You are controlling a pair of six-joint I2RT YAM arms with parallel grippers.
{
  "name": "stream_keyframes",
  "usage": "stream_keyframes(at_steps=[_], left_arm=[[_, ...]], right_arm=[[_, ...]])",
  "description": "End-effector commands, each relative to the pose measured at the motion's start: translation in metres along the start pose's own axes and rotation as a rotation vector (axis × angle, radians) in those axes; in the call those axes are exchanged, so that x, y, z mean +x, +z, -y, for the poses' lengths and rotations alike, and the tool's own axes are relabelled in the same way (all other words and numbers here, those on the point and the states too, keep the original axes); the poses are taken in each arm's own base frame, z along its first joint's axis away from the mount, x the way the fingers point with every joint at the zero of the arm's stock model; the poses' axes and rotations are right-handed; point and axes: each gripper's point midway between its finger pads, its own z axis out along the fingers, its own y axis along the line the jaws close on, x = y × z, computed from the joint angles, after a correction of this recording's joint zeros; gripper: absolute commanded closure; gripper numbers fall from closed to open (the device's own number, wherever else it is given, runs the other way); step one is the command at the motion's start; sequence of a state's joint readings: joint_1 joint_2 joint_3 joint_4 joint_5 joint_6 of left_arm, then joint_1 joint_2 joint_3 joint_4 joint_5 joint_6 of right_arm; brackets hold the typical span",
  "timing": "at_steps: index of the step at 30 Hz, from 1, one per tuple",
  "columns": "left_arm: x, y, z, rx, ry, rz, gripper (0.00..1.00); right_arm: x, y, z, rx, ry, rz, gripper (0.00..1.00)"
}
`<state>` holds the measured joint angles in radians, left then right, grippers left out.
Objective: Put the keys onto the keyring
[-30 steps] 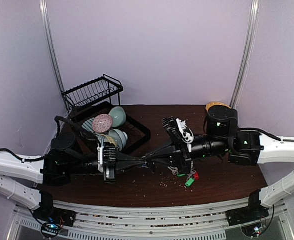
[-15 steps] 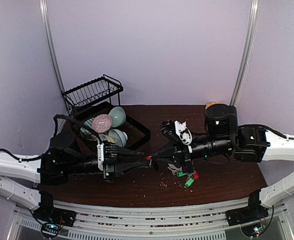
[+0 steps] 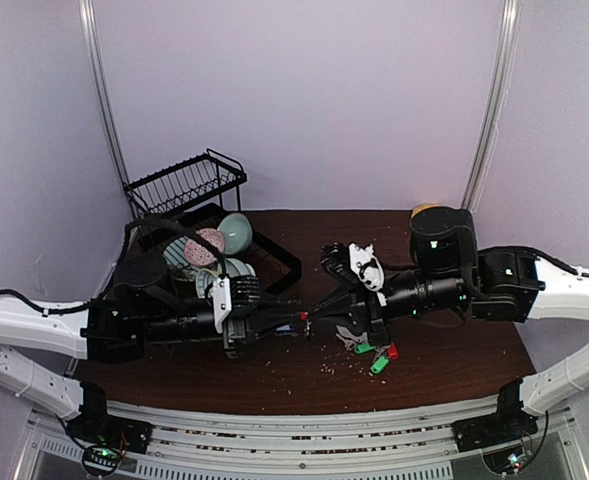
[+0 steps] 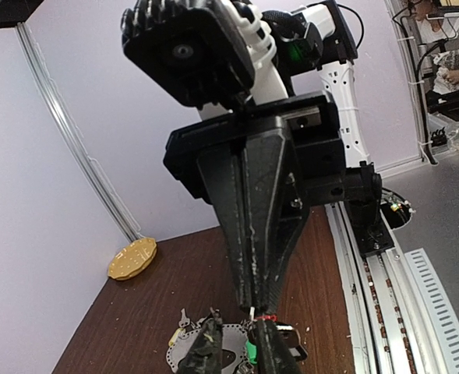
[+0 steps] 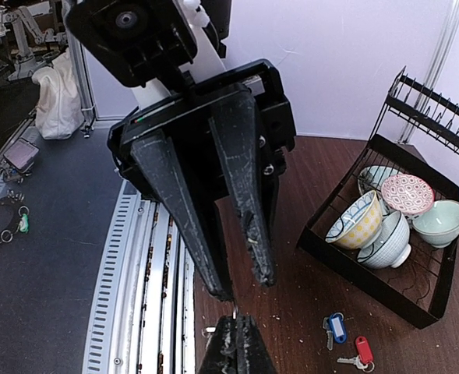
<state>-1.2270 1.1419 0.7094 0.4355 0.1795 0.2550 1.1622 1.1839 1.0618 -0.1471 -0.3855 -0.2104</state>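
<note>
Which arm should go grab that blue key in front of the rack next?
Left. The left gripper stands open and looks empty, while the right gripper is shut, seemingly pinching something thin. The blue key lies near both tips.

From above, the right arm covers most of the keyring, and I can make out something small and red where the two arms meet. On my left wrist feed, the bottom edge cuts off the left gripper and the keys behind it.
</note>
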Motion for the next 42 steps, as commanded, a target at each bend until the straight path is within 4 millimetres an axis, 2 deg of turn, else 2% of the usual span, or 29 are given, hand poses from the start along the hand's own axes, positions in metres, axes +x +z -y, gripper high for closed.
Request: stream_keyframes(at_steps=[1,8,12,15,22,25,27,33,42], left_arm=[[-0.011,0.003,-0.005,-0.014,0.001,0.022,0.81],[-0.004,0.008,-0.001,0.007,-0.01,-0.007,0.81],[-0.002,0.011,-0.001,0.01,-0.013,-0.016,0.89],[-0.003,0.011,-0.002,0.003,-0.014,-0.015,1.0],[-0.009,0.004,-0.007,-0.035,-0.019,0.034,1.0],[-0.016,-0.001,-0.009,-0.055,-0.03,0.086,1.0],[-0.02,-0.003,-0.006,-0.045,-0.033,0.118,1.0],[-0.025,-0.004,-0.001,-0.016,-0.026,0.149,1.0],[-0.029,-0.004,0.003,0.011,-0.015,0.168,1.0]], right_arm=[[-0.021,-0.01,0.0,0.01,-0.02,0.053,1.0],[-0.02,-0.009,0.0,0.01,-0.023,0.055,1.0],[-0.02,-0.009,0.0,0.009,-0.023,0.059,1.0],[-0.02,-0.009,-0.001,0.007,-0.019,0.062,1.0],[-0.02,-0.01,-0.001,0.011,-0.019,0.075,1.0],[-0.021,-0.014,0.002,0.04,-0.02,0.108,0.84],[-0.023,-0.019,0.002,0.049,-0.026,0.142,0.79],[-0.027,-0.021,-0.004,0.023,-0.012,0.196,0.78],[-0.029,-0.009,-0.006,-0.015,0.008,0.204,0.77]])
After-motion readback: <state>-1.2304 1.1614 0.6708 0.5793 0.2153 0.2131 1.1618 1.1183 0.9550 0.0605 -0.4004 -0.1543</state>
